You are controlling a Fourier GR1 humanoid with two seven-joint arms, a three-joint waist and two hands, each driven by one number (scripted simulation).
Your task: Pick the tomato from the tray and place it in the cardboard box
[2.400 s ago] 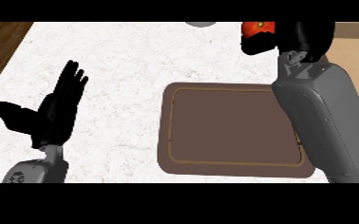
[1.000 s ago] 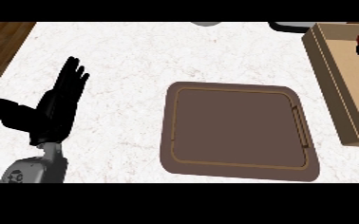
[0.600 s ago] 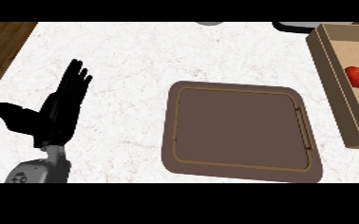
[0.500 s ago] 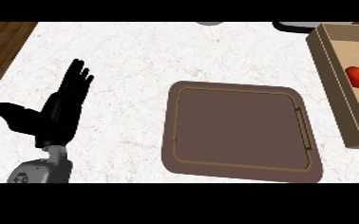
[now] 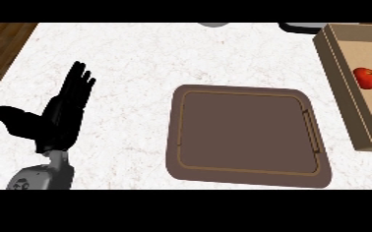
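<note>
Tomato (image 5: 364, 77): is being seen lying inside the cardboard box (image 5: 335, 59) at the right edge of the head view, on the box floor and close to the frame's border; only part of it is being shown, the rest being cut off by the edge.

Tray (image 5: 247, 133): is lying flat on the counter (image 5: 138, 59), just left of the box, with nothing being carried on it.

Task stage: the placing is being judged as done, since the tomato is already resting in the box and not on the tray.

Left hand (image 5: 62, 113): is being held open at the view's lower left, fingers straight and pointing up, thumb spread to the side; it is resting and nothing is being held.

Right hand: is not being shown in the view, so its state cannot be told.

Handling, as judged: the tomato is being taken for a light, roundish fruit with a smooth skin that could slip, and with soft flesh that could be bruised if squeezed; it is also likely to roll on a flat floor.

Where to take hold, as judged: a hold across its widest part, fingers on one side and thumb opposite, is being considered the safest.

Orientation: no clear long axis is being shown, the visible part looking nearly round; which way the stem end is pointing cannot be told.

Other things: two dark and grey objects are being cut off at the counter's far edge and cannot be identified.
</note>
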